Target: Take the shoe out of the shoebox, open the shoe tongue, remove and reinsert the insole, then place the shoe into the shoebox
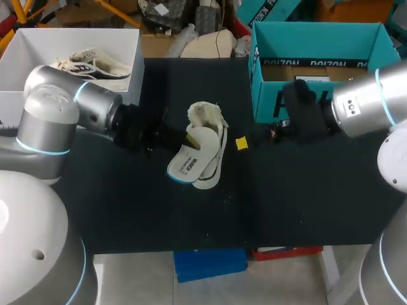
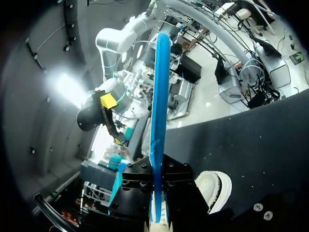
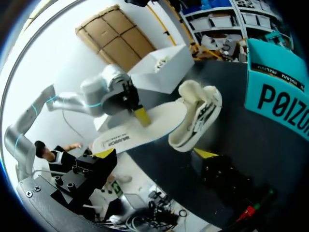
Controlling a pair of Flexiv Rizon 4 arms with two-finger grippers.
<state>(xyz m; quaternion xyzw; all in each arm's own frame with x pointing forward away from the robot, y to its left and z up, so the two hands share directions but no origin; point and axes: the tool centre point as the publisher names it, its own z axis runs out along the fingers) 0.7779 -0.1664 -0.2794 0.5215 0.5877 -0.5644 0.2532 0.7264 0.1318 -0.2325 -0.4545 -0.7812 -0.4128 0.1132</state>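
Note:
A white shoe (image 1: 208,130) stands on its sole in the middle of the black table. Its white insole (image 1: 184,163) with a blue edge is outside the shoe, lifted beside it. My left gripper (image 1: 158,136) is shut on one side edge of that insole. In the left wrist view the insole (image 2: 159,96) stands edge-on between the fingers of my left gripper (image 2: 157,220), and the shoe (image 2: 215,188) stands beside them. My right gripper (image 3: 154,153) is open and holds nothing, a short way to the right of the shoe (image 3: 198,113) and the insole (image 3: 140,130). The teal shoebox (image 1: 318,63) stands open at the back right.
A white box (image 1: 38,47) holding another shoe stands at the back left. My right arm (image 1: 362,108) crosses in front of the teal shoebox. The table's front edge (image 1: 210,244) lies near below the shoe.

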